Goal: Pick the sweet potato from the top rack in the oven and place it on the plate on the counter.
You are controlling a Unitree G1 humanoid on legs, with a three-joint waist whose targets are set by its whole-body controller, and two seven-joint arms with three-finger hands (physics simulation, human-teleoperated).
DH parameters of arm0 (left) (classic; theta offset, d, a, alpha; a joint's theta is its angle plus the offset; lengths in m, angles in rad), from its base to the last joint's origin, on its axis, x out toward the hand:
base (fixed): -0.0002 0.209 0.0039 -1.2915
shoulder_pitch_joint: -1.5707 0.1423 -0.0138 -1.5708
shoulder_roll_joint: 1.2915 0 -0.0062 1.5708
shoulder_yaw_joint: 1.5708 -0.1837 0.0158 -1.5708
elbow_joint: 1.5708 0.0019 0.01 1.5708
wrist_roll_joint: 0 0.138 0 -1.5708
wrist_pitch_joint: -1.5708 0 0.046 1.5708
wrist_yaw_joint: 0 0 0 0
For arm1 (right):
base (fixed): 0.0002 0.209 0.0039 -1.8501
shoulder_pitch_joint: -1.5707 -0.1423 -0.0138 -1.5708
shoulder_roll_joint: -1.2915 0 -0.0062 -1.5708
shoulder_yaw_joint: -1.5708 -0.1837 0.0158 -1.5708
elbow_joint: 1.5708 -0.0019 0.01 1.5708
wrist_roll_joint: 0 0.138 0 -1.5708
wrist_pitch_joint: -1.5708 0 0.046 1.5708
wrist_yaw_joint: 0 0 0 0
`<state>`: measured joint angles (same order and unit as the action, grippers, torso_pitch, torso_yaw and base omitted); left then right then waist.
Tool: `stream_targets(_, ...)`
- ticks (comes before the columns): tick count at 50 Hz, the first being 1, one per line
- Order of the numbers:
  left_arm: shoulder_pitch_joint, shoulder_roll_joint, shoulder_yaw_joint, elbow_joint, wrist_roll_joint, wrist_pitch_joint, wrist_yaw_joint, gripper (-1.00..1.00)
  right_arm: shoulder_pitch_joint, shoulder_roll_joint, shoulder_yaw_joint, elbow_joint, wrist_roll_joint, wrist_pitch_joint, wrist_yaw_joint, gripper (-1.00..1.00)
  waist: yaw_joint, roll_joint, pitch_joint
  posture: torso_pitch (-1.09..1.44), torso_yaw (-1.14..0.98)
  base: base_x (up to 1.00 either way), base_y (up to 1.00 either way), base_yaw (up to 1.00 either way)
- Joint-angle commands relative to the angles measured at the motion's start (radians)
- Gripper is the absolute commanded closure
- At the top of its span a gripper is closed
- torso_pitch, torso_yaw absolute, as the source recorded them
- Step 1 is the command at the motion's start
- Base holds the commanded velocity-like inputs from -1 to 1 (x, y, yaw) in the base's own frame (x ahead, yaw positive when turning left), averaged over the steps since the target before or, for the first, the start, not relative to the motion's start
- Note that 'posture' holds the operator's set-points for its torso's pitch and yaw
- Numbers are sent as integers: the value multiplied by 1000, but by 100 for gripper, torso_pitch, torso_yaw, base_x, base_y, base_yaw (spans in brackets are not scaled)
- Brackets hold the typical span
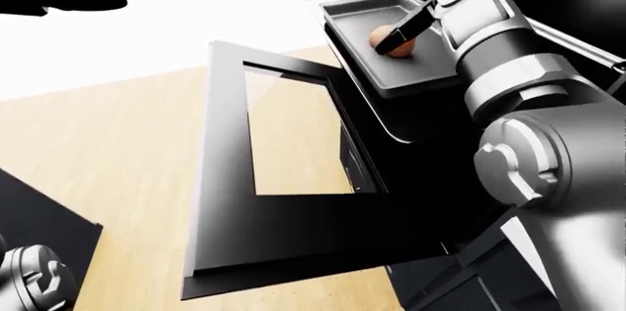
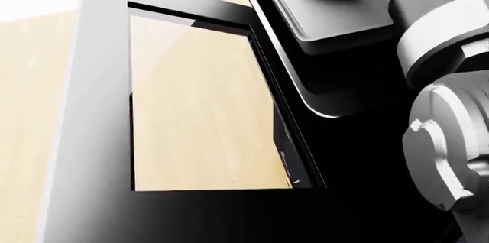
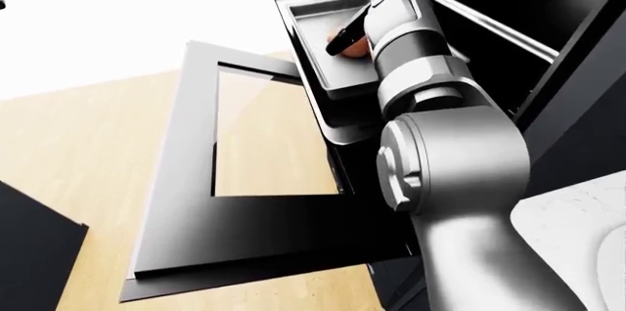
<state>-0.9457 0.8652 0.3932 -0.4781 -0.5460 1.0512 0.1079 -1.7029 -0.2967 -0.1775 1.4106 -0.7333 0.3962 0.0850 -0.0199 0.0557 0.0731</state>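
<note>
Your right hand is mostly out of sight: only one dark finger shows, lying across the sweet potato, and you can't tell whether the fingers close round it. In the head view the top edge cuts the sweet potato in half. In the right-eye view your own forearm covers little of it but hides the right part of the tray. Your left hand isn't clearly visible; only a grey joint peeks in at the bottom left corner of the left-eye view. The oven's inside is flat black, its racks unreadable. The pale patch at the right-eye view's lower right is cut off, unidentifiable.
</note>
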Motion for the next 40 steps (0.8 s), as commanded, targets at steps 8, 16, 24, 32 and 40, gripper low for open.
stream_targets(8, -32, 35, 14, -1, -11, -30, 17, -100, -29, -5, 8, -41, -1, -27, 25, -33, -2, 2, -31, 0, 0, 0, 0, 0)
stream_targets(16, -24, 44, 22, -4, -22, -29, 24, -100, -19, -4, 10, -40, -4, -31, 38, -25, -3, 4, -31, 0, 0, 0, 0, 0)
stream_targets(24, -14, 58, 29, -10, -37, -28, 32, -100, -10, -1, 6, -41, 3, -32, 40, -22, -5, 5, -30, 0, 0, 0, 0, 0)
stream_targets(32, -11, 66, 28, -9, -52, -32, 42, -100, 1, 4, 4, -41, 14, -26, 59, -23, -6, 6, -30, 0, 0, 0, 0, 0)
stream_targets(40, -9, 70, 27, -10, -61, -32, 49, -100, 7, 4, 6, -41, 20, -10, 101, -17, -6, 8, -30, 0, 0, 0, 0, 0)
